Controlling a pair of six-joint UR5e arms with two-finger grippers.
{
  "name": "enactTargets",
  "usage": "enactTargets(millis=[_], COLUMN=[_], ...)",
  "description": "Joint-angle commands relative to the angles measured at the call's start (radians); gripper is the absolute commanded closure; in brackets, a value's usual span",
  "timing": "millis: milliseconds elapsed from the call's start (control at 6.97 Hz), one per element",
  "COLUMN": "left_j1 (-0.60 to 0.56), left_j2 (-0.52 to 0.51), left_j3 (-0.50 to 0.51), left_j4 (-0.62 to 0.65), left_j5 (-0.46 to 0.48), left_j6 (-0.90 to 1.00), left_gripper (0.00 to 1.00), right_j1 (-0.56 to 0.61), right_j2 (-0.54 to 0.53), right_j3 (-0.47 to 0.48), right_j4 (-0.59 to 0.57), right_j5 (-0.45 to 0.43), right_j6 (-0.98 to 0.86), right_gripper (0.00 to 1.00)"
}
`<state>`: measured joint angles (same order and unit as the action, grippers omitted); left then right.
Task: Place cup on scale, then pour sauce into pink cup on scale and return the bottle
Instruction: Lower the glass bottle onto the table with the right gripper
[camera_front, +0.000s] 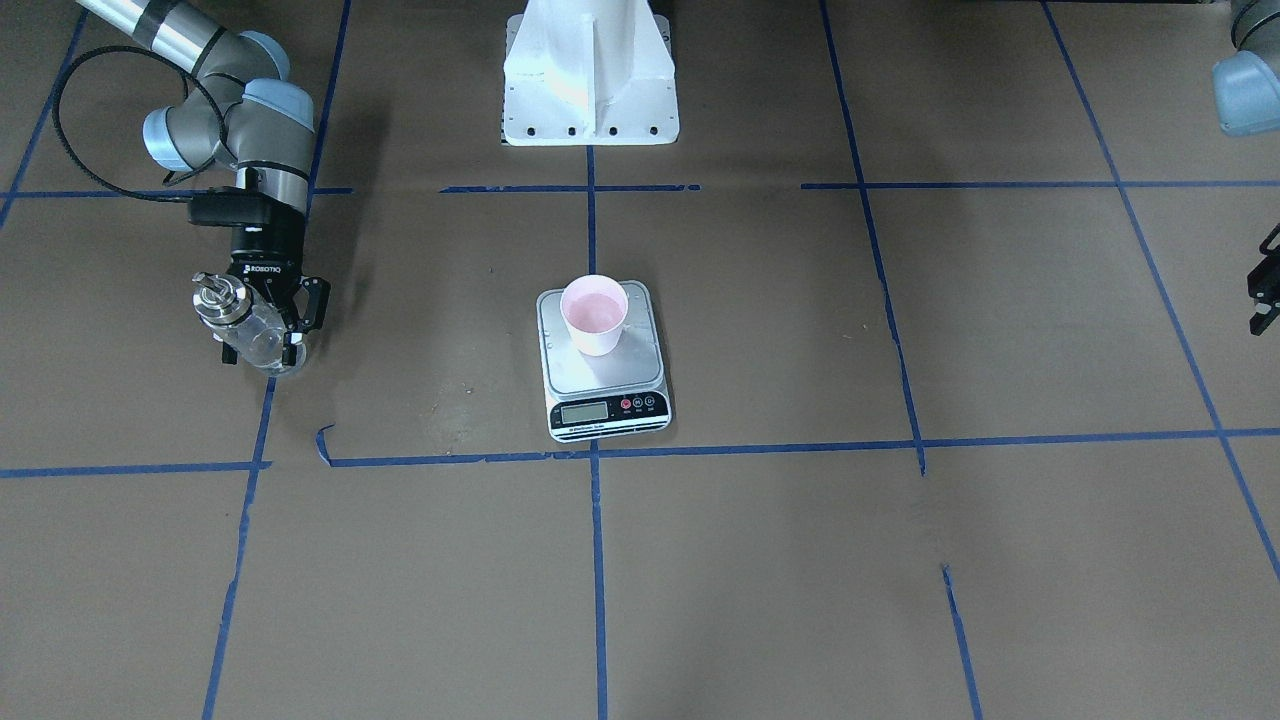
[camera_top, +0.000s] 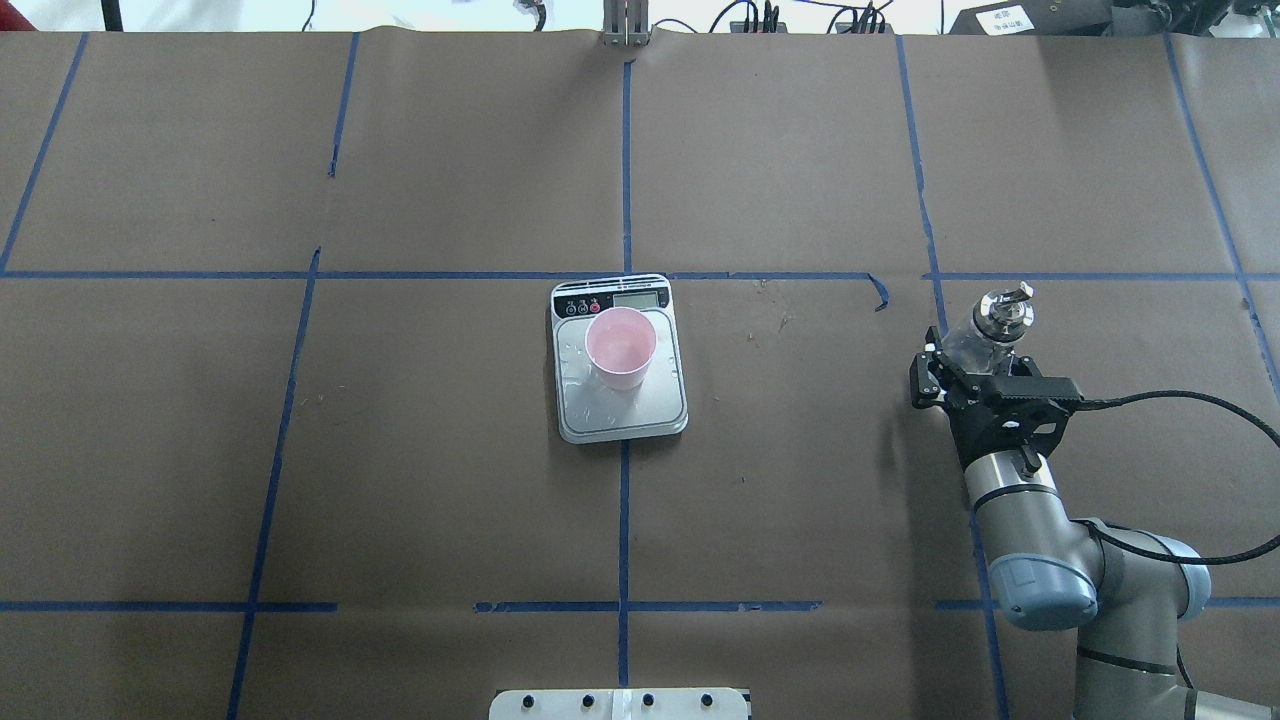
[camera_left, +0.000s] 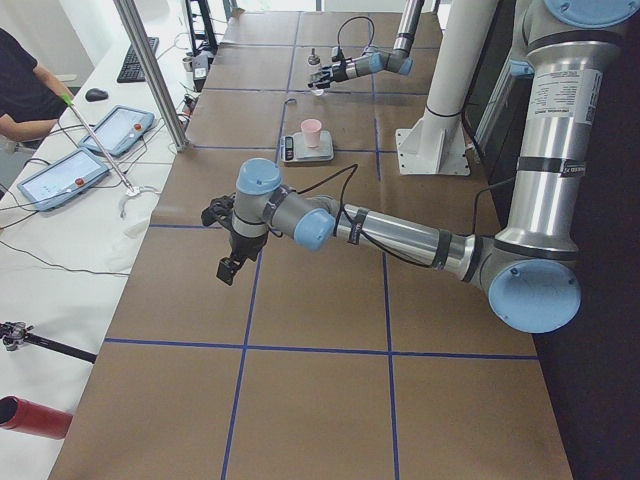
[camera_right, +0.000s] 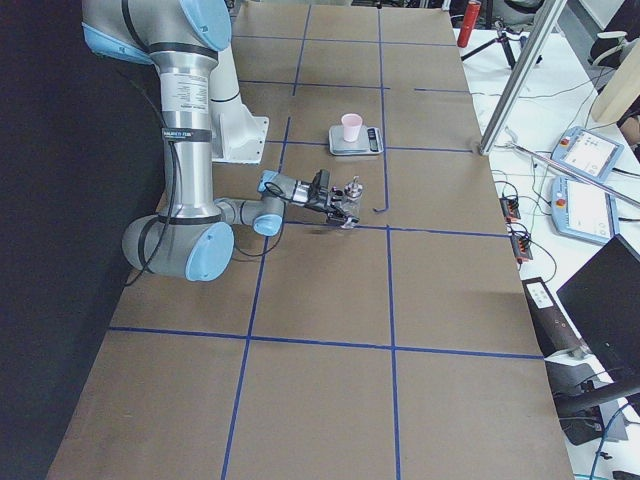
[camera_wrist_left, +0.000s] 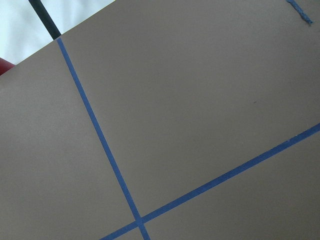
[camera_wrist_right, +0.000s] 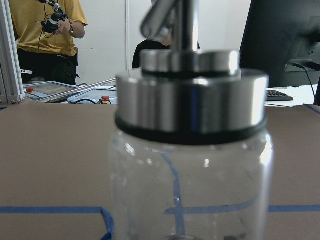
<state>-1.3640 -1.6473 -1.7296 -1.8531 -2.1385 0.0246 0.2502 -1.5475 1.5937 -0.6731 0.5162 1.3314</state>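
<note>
The pink cup (camera_front: 595, 315) stands upright on the silver plate of the scale (camera_front: 610, 385) at the table's middle; both also show in the overhead view, the cup (camera_top: 620, 346) on the scale (camera_top: 640, 410). My right gripper (camera_top: 975, 355) is shut on the clear glass bottle (camera_top: 985, 330) with its metal spout top, upright and low at the table's right. I cannot tell whether the bottle touches the table. It fills the right wrist view (camera_wrist_right: 190, 165). The sauce is not discernible. My left gripper (camera_front: 1266, 290) is cut by the view's edge, empty, its jaws apart.
The white robot base (camera_front: 590, 80) stands behind the scale. Blue tape lines (camera_top: 625, 150) grid the brown table. Operators and tablets (camera_left: 60, 170) are beyond the table's far side. A loose tape curl (camera_top: 880, 292) lies between scale and bottle.
</note>
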Motion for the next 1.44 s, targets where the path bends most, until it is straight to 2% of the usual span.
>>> enactTargets(millis=[0,144,1292], left_j1=[0.0,0.0,0.0], left_j2=[0.0,0.0,-0.005], left_j3=[-0.001,-0.001,-0.007], left_j4=[0.0,0.0,0.0], left_j5=[0.0,0.0,0.0], left_j6=[-0.003,-0.005,-0.005], left_gripper=[0.0,0.0,0.0], right_j1=[0.001,0.001,0.006], right_j2=[0.0,-0.002,-0.029], right_j3=[-0.001,-0.004,0.081], right_j4=[0.001,0.003,0.001], right_j5=[0.004,0.004,0.064], right_j6=[0.003,-0.001,-0.003], right_gripper=[0.61,0.01,0.0])
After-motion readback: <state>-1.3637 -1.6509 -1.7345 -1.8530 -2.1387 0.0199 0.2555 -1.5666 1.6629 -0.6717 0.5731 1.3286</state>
